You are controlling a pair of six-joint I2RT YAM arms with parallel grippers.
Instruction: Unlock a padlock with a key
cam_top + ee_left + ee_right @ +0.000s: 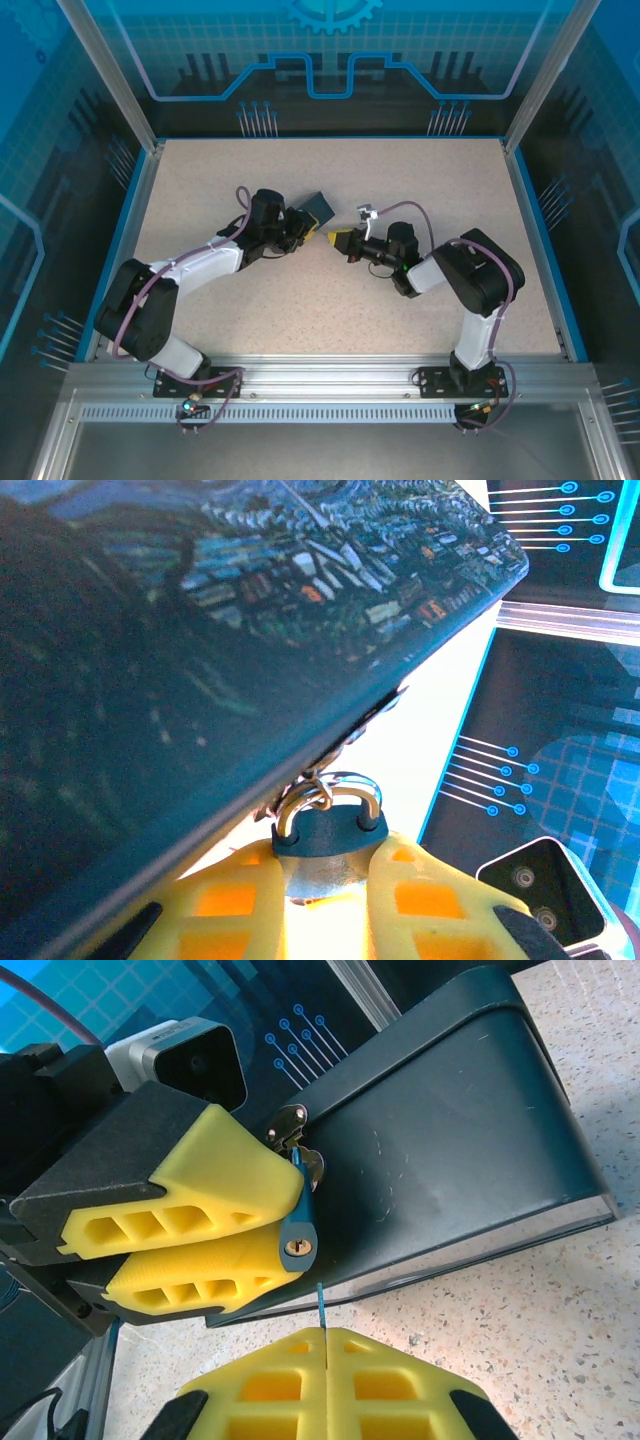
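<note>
Lining up key with keyhole; insertion not yet made.

Clenches the padlock [296, 1222] in the left gripper [303, 236], shackle [348, 792] hooked on the edge of the tin [450, 1140] at twelve o'clock in the left wrist view, keyhole [297, 1247] turned toward the right wrist camera. Pinches the key [321, 1305] in the right gripper [327, 1338], fingers pressed together on it, thin blade poking out at twelve o'clock, tip just short of the lock and apart from it. Puts the keyhole at about eleven o'clock from that tip. Likely calls next for a slight nudge toward eleven, then a straight push in, with no turn until the blade seats.
</note>
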